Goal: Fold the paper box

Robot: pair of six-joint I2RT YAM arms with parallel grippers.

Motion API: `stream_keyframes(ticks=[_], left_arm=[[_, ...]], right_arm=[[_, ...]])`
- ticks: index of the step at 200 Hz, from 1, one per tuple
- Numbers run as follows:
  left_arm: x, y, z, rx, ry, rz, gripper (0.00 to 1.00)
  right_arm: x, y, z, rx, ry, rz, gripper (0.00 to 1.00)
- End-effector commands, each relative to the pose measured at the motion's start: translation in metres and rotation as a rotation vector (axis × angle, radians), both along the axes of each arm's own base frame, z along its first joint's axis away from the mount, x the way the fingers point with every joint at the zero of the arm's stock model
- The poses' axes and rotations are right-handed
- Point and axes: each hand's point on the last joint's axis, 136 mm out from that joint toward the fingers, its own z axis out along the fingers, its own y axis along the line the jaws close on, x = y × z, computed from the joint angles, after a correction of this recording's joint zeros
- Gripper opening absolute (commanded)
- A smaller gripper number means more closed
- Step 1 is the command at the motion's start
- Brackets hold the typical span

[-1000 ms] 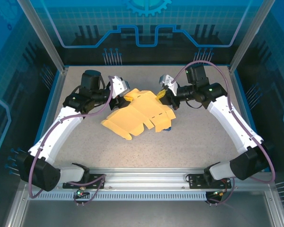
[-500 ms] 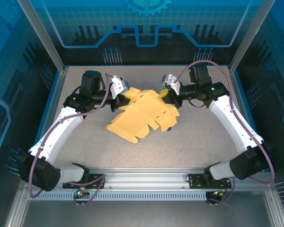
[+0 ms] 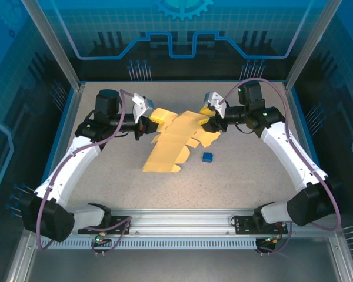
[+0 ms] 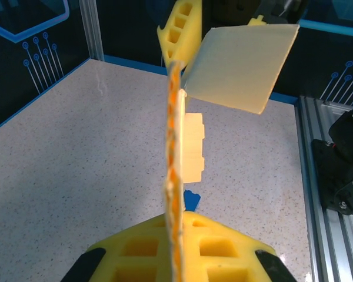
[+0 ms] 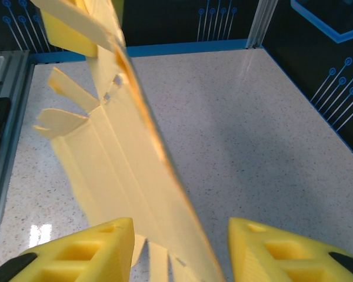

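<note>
From above we see the paper box (image 3: 173, 141), an unfolded pale yellow sheet, in the middle of the desk (image 3: 247, 176). Its far edge is raised between the two arms and the rest slopes down toward the near left. The left hand (image 3: 148, 119) meets its far-left corner and the right hand (image 3: 214, 121) its far-right end. A small blue cube (image 3: 207, 157) lies on the desk just right of the sheet, apart from it. In the left wrist view the left hand (image 4: 175, 258) is pressed together on the paper box (image 4: 173, 147), seen edge-on; the blue cube (image 4: 191, 200) peeks out beside it, and a metal rail (image 4: 306, 194) runs along the right. In the right wrist view the right hand (image 5: 179, 235) is spread, and the paper box (image 5: 135, 176) passes between its fingers (image 5: 88, 249); we cannot tell whether either touches it.
</note>
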Motion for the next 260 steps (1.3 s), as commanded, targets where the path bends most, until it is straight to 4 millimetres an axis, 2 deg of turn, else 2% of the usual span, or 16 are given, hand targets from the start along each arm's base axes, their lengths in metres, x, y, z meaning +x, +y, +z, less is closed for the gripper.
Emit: stream_keyframes(ticks=[1, 21, 40, 82, 115, 150, 191, 260], left_arm=[[-0.010, -0.001, 0.011, -0.041, -0.011, -0.047, 0.00], [-0.010, -0.002, 0.009, -0.045, -0.003, -0.055, 0.00], [-0.007, -0.001, 0.008, -0.052, 0.006, -0.047, 0.00], [0.008, 0.003, 0.005, -0.083, 0.081, 0.009, 0.00], [0.022, 0.004, -0.006, -0.111, 0.192, 0.073, 0.00], [0.038, 0.008, -0.014, -0.150, 0.333, 0.185, 0.00], [0.047, 0.009, -0.023, -0.183, 0.452, 0.253, 0.00], [0.060, 0.013, -0.047, -0.147, 0.527, 0.323, 0.00]], right_arm=[[0.008, -0.002, 0.014, 0.030, -0.064, -0.011, 0.47], [0.011, 0.000, 0.012, 0.032, -0.054, -0.003, 0.47], [0.015, 0.000, 0.008, 0.021, -0.048, -0.014, 0.42], [0.014, -0.001, 0.005, 0.043, -0.092, -0.061, 0.15], [0.018, -0.001, -0.002, -0.008, -0.174, -0.170, 0.04], [0.024, -0.004, -0.009, -0.105, -0.302, -0.325, 0.02], [0.029, 0.003, -0.026, -0.256, -0.448, -0.469, 0.02], [0.029, 0.022, -0.047, -0.353, -0.617, -0.541, 0.01]])
